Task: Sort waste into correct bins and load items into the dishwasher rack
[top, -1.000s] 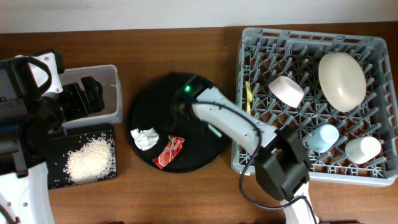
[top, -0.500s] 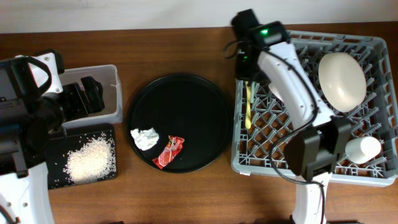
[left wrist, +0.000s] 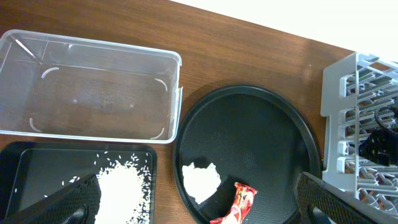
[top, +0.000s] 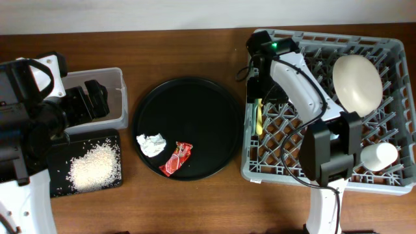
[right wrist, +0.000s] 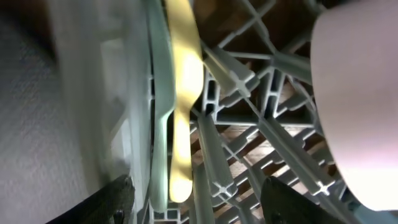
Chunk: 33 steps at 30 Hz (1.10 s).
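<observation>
The grey dishwasher rack (top: 398,47) holds the cream bowl-plate (top: 357,83) and the white cup (top: 379,156). My right gripper (right wrist: 199,208) hangs open over the rack's left edge, holding nothing. Just below it, the yellow spoon (right wrist: 181,93) lies in the lattice beside the mint green spoon (right wrist: 159,124). The pinkish-white bowl (right wrist: 357,106) is on its right. The white tissue (top: 151,144) and red wrapper (top: 176,158) lie on the round black tray (top: 188,107). Rice grains (top: 94,166) sit in the shallow black tray (top: 58,187). My left gripper (left wrist: 199,210) is wide open, holding nothing.
The clear tub (left wrist: 93,87) stands behind the shallow black tray with nothing in it. The right arm (top: 305,91) stretches across the rack's left half and hides part of its contents. Bare wooden table (top: 195,39) shows behind the round tray.
The right arm swung from the round black tray to the rack's left edge. Its jaws, shut before, now stand open. The left arm has not moved.
</observation>
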{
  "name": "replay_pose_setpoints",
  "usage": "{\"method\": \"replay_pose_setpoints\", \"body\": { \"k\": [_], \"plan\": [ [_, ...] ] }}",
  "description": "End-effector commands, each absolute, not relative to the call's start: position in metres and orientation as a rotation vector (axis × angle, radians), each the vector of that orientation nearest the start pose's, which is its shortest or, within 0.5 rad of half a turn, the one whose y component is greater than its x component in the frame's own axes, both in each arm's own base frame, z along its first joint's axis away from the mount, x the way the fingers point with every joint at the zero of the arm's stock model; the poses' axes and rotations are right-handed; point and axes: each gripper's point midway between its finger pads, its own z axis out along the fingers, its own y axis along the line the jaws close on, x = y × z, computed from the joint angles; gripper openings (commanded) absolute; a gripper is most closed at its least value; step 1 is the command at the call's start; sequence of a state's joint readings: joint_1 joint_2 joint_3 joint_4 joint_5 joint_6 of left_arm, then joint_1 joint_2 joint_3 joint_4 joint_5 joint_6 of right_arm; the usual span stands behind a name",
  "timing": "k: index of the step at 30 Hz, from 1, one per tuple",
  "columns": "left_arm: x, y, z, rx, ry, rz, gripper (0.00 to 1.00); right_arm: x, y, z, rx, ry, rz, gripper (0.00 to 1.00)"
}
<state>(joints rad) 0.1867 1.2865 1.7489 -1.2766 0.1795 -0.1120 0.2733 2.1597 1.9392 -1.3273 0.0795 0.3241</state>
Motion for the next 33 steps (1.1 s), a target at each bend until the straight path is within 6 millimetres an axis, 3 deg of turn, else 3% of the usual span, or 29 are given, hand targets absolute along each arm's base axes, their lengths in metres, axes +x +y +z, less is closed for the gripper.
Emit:
{"method": "replay_pose_setpoints", "body": {
  "k": [1,2,3,5,6,12,15,18,21,25,27,30,33],
  "plan": [
    [0.305,0.027,0.358,-0.259,2.345,-0.174,0.99,0.401,0.199,0.143,-0.426,2.943,0.373,0.69],
    [0.305,0.027,0.358,-0.259,2.345,-0.174,0.99,0.396,0.212,0.147,-0.496,2.917,0.378,0.69],
    [0.305,0.027,0.358,-0.259,2.345,-0.174,0.99,0.382,0.241,0.148,-0.666,2.872,0.385,0.69],
    [0.305,0.027,0.358,-0.259,2.345,-0.174,0.99,0.365,0.268,0.144,-0.825,2.838,0.372,0.69],
    [0.305,0.027,0.358,-0.259,2.345,-0.174,0.99,0.346,0.292,0.138,-0.985,2.798,0.316,0.7],
    [0.305,0.027,0.358,-0.259,2.345,-0.174,0.99,0.304,0.331,0.124,-1.269,2.68,0.086,0.72],
    [0.305,0.027,0.358,-0.259,2.345,-0.174,0.99,0.287,0.342,0.11,-1.376,2.651,0.094,0.73],
    [0.305,0.027,0.358,-0.259,2.345,-0.174,0.99,0.266,0.353,0.084,-1.559,2.599,0.234,0.73],
    [0.305,0.027,0.358,-0.259,2.345,-0.174,0.99,0.256,0.35,0.053,-1.623,2.585,0.276,0.73],
    [0.305,0.027,0.358,-0.259,2.345,-0.174,0.99,0.258,0.343,0.052,-1.605,2.606,0.265,0.7],
    [0.305,0.027,0.358,-0.259,2.345,-0.174,0.99,0.268,0.339,0.062,-1.563,2.594,0.245,0.7],
    [0.304,0.027,0.358,-0.259,2.346,-0.174,0.99,0.3,0.317,0.092,-1.306,2.64,0.123,0.72],
    [0.305,0.027,0.358,-0.259,2.345,-0.174,0.99,0.338,0.283,0.147,-0.918,2.653,0.136,0.74]
  ]
}}
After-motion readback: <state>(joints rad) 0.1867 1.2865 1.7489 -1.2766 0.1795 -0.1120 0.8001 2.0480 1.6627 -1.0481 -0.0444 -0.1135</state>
